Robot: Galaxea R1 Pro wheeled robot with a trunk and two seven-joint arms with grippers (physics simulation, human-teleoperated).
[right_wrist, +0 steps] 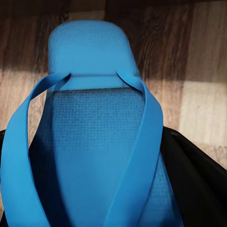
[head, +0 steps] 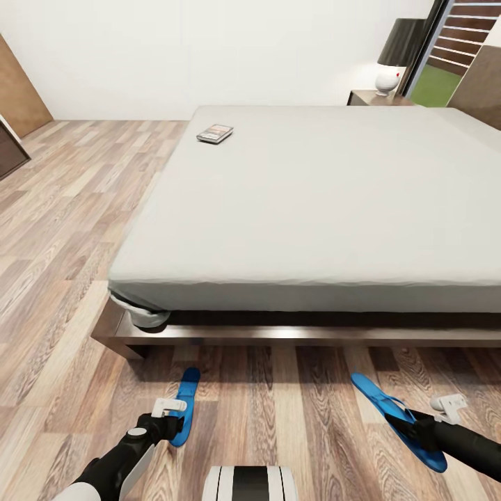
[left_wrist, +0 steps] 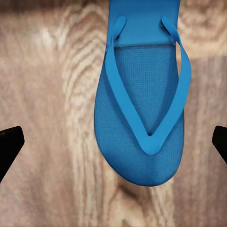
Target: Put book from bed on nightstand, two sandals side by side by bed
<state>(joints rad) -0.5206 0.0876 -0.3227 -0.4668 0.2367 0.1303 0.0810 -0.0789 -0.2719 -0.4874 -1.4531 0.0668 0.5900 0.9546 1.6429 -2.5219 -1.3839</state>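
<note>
Illumination in the head view was bright, even and diffuse. The mattress (head: 313, 202) showed soft shading without glare. A dark shadow band lay under the bed frame (head: 278, 334) along the floor (head: 62, 229). The white wall appeared brightest. Straight edges bowed slightly toward the picture borders, indicating wide-angle distortion.

The left wrist view was evenly lit; wood grain appeared soft and smeared, while the sandal (left_wrist: 142, 109) rendered sharper. The right wrist view was dimmer, with the sandal (right_wrist: 90, 142) shaded and blurred at 6 o'clock.
</note>
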